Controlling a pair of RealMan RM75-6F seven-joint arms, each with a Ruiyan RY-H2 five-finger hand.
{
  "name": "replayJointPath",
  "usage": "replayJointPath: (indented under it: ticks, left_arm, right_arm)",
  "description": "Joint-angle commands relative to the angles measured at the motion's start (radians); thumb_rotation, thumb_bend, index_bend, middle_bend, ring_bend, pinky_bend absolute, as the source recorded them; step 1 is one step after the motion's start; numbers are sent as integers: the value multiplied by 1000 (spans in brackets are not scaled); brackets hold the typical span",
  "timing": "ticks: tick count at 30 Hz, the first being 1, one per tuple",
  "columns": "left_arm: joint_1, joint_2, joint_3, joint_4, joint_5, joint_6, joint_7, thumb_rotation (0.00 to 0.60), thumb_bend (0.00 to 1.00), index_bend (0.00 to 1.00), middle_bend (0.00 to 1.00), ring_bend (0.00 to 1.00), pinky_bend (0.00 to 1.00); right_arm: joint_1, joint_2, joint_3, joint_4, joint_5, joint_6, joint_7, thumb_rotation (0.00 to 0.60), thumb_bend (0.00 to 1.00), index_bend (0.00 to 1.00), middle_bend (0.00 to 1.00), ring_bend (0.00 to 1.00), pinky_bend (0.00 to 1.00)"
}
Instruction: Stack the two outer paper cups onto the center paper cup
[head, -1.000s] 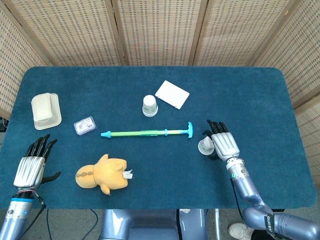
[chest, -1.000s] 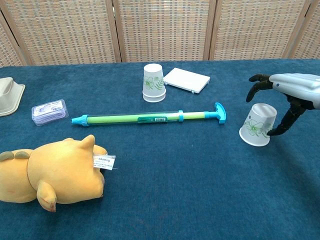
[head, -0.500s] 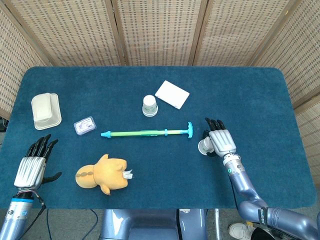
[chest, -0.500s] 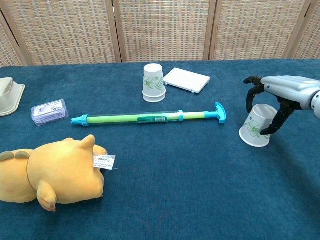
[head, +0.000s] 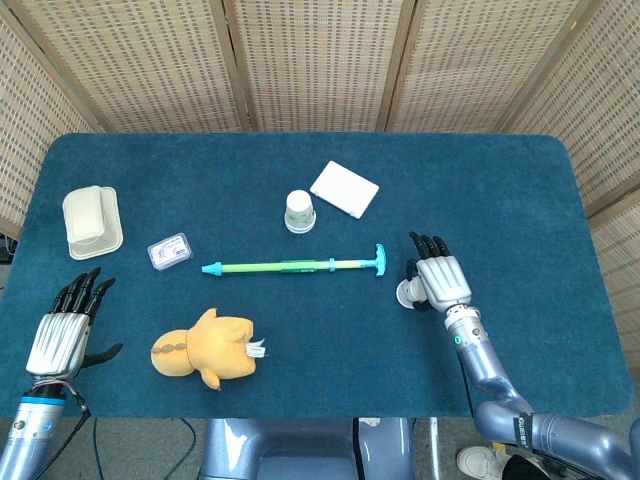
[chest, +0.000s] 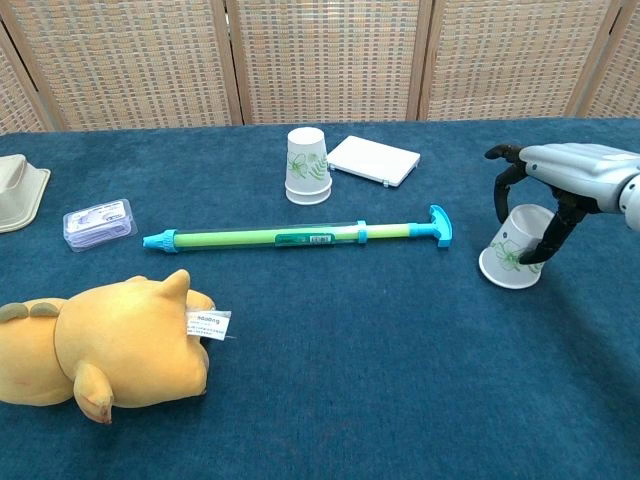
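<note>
Right hand (chest: 560, 175) fingers (chest: 552, 232) curl around the tilted paper cup (chest: 514, 249), gripping it.

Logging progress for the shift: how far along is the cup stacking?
Done: two cups stacked at the center. In hand: the right hand grips a tilted paper cup, its rim low over the table. Left: carrying it to the upright cup. The left hand rests open.

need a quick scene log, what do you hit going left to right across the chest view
beige tray → clear plastic case → yellow plush toy → center paper cup → white box → tilted paper cup → right hand
</note>
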Motion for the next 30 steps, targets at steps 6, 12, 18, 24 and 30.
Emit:
replayJointPath:
  ticks: [6,12,18,24,30]
  left_arm:
    - [6,2,-9,-1,8,-8,-1,600,149,103,0,0,103]
    - [10,1,-18,5,6,-15,-8,600,149,104,0,0,103]
    - [12,2,-30,7,-2,-21,-11,600,149,104,0,0,103]
    - [9,3,-37,17,-8,-39,-23,600,149,104,0,0,103]
    - [4,-1,-50,30,-30,-60,-27,600,149,104,0,0,102]
  right_arm:
    - [30,19,23,-31,-9,17,-35,600,227,571,84,0,112]
    - [71,30,74,-47,-11,19,-23,600,227,571,86,0,121]
    - [133,31,127,-49,-12,5,-29,600,227,576,88,0,127]
    - [218,8,178,-31,23,-30,-55,600,226,582,93,0,127]
    - [296,-31,207,13,62,-72,-67,600,226,587,94,0,127]
